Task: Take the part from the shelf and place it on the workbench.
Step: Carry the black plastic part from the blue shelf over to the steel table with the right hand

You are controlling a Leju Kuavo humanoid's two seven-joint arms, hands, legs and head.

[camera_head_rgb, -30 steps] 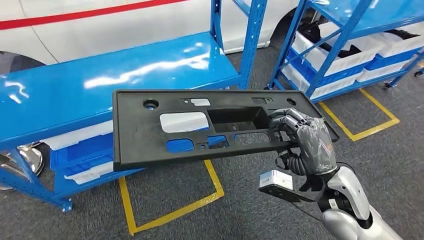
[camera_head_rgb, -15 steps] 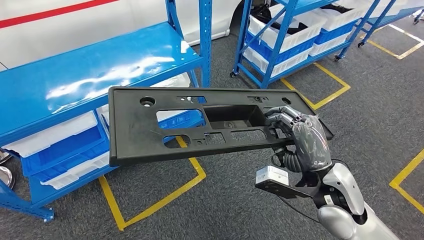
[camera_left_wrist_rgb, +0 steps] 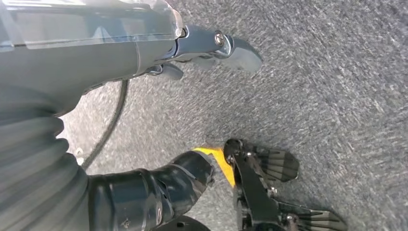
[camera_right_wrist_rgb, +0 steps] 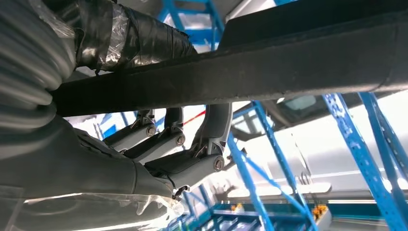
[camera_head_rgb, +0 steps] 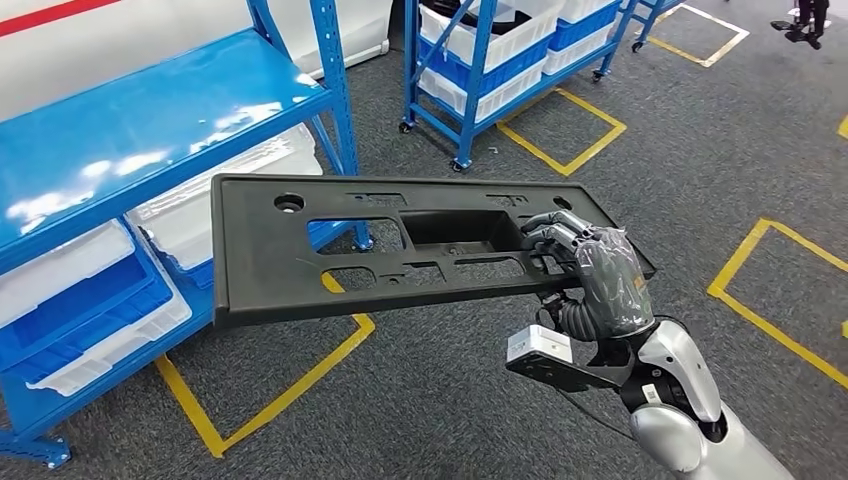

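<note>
The part is a long black plastic panel (camera_head_rgb: pixel 300 270) with several cut-outs, held flat out in front of me above the floor. My right hand (camera_head_rgb: pixel 595 280) grips its right end, fingers curled through a cut-out from above. In the right wrist view the panel's edge (camera_right_wrist_rgb: pixel 288 62) crosses the picture, with the fingers (camera_right_wrist_rgb: pixel 168 139) wrapped round it. My left hand (camera_left_wrist_rgb: pixel 96 43) hangs over the grey carpet, holding nothing, one fingertip (camera_left_wrist_rgb: pixel 238 52) stretched out.
A blue shelf (camera_head_rgb: pixel 130 130) stands at the left with white and blue bins (camera_head_rgb: pixel 90 300) under its top board. A second blue rack with white bins (camera_head_rgb: pixel 500 40) stands behind. Yellow floor lines (camera_head_rgb: pixel 260 400) mark the grey carpet.
The whole view has swung: the camera turns right, so the shelf slides left and more open floor shows at the right. The panel stays in my right hand.
</note>
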